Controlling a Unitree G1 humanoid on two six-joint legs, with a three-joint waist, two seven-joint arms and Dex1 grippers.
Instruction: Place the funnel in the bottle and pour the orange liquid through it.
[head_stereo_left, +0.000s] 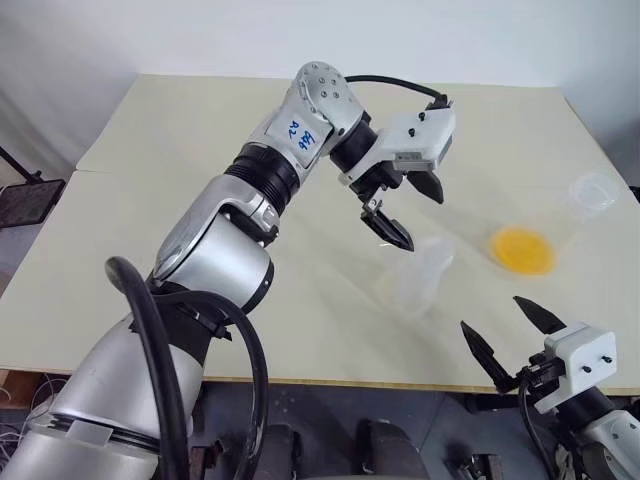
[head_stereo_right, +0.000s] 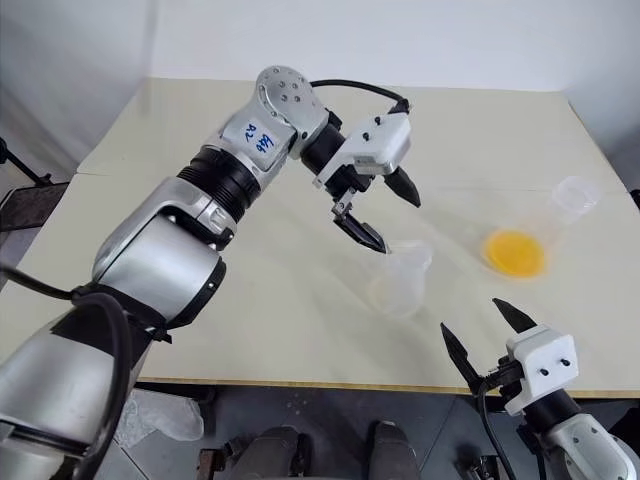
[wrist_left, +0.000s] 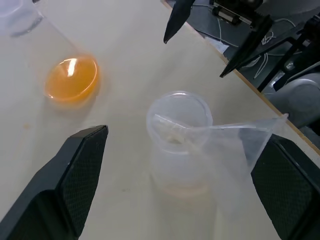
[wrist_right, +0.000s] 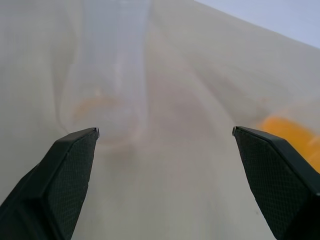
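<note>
The clear bottle (head_stereo_left: 420, 278) stands upright on the table's near middle. A clear funnel (wrist_left: 235, 142) leans tilted in the bottle's mouth, its stem inside the neck and its cone out to one side, close by one of my left fingers (wrist_left: 287, 180). My left gripper (head_stereo_left: 420, 216) hovers open just above and around the mouth. To the right, the orange liquid (head_stereo_left: 522, 250) pools in the other clear flask (head_stereo_left: 594, 194). My right gripper (head_stereo_left: 492, 313) waits open and empty at the table's front edge, pointing toward the bottle (wrist_right: 116, 75).
The cream table (head_stereo_left: 180, 150) has a seam on its left side. Its front edge (head_stereo_left: 330, 382) runs just behind my right gripper. Dark stands and cables (wrist_left: 260, 30) sit beyond that edge.
</note>
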